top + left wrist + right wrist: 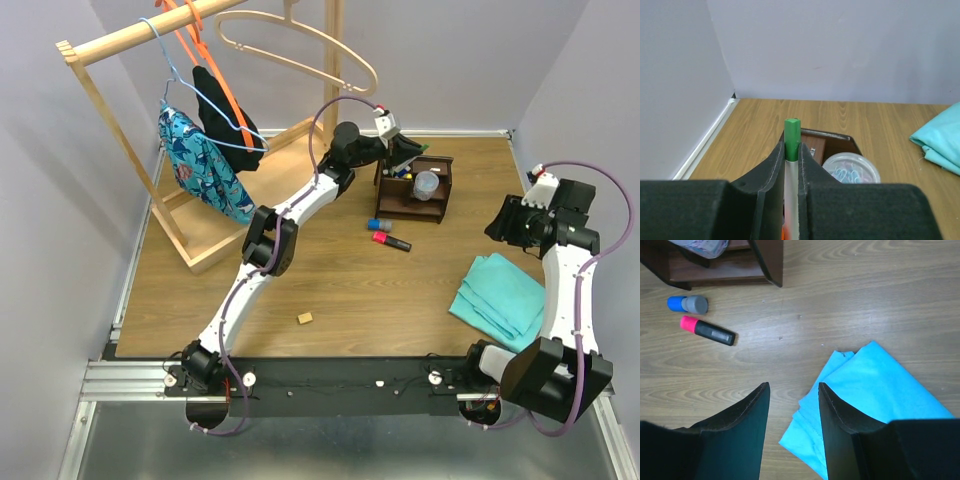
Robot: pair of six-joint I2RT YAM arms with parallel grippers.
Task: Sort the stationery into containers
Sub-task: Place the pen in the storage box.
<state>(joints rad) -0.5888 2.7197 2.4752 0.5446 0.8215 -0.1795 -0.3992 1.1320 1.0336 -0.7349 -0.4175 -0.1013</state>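
My left gripper (404, 152) is shut on a slim white marker with a green cap (792, 134) and holds it over the dark brown wooden organizer (437, 205). The round cup of purple and blue clips (851, 168) sits in the organizer right of the marker; it also shows in the top view (427, 184). On the table in front of the organizer lie a blue-capped grey marker (380, 224) and a pink-capped black marker (391, 241); both show in the right wrist view, blue (687, 304) and pink (707, 330). A tan eraser cube (305, 318) lies near the front. My right gripper (791, 395) is open and empty above the table.
A folded teal cloth (500, 295) lies at the right front, under my right gripper (508, 222). A pale wooden clothes rack (105, 45) with hangers and garments stands at the back left, its base tray (215, 255) on the table. Walls close the back and sides.
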